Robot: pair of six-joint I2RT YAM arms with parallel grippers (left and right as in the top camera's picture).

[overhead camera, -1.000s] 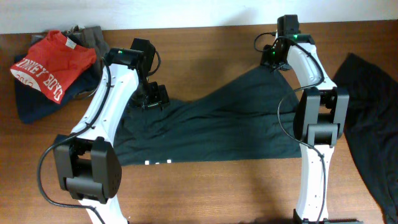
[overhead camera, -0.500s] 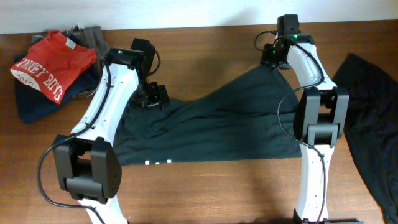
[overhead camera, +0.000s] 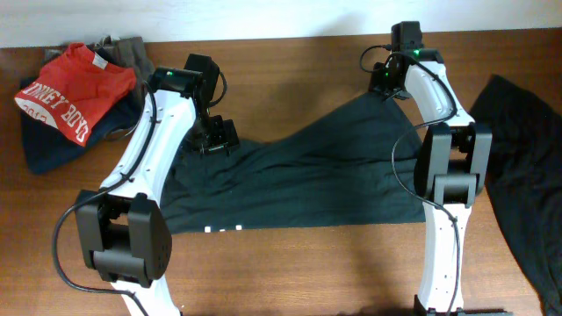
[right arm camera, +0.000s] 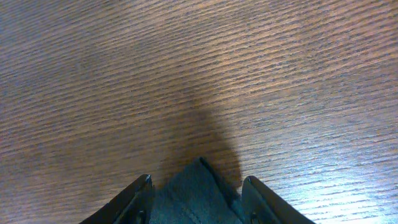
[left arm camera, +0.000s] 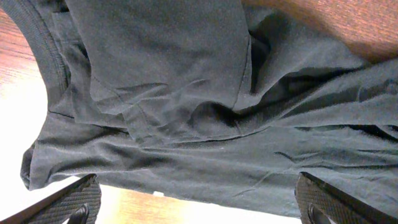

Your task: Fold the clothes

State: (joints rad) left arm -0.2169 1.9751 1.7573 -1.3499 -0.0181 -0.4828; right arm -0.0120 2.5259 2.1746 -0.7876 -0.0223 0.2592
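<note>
A black T-shirt (overhead camera: 307,175) lies spread across the middle of the wooden table, with a bit of white lettering (overhead camera: 221,231) showing at its front edge. Its far right corner is drawn to a point at my right gripper (overhead camera: 386,83). In the right wrist view that gripper (right arm camera: 196,186) is closing on the fabric corner (right arm camera: 193,208), which fills the gap between the fingers. My left gripper (overhead camera: 215,136) hovers over the shirt's rumpled left part (left arm camera: 186,81). Its jaws (left arm camera: 196,190) stand wide open with nothing held.
A pile of clothes sits at the back left: a red shirt with white lettering (overhead camera: 66,92) on top, navy fabric (overhead camera: 44,149) under it, grey fabric (overhead camera: 132,53) behind. Another black garment (overhead camera: 518,175) lies along the right edge.
</note>
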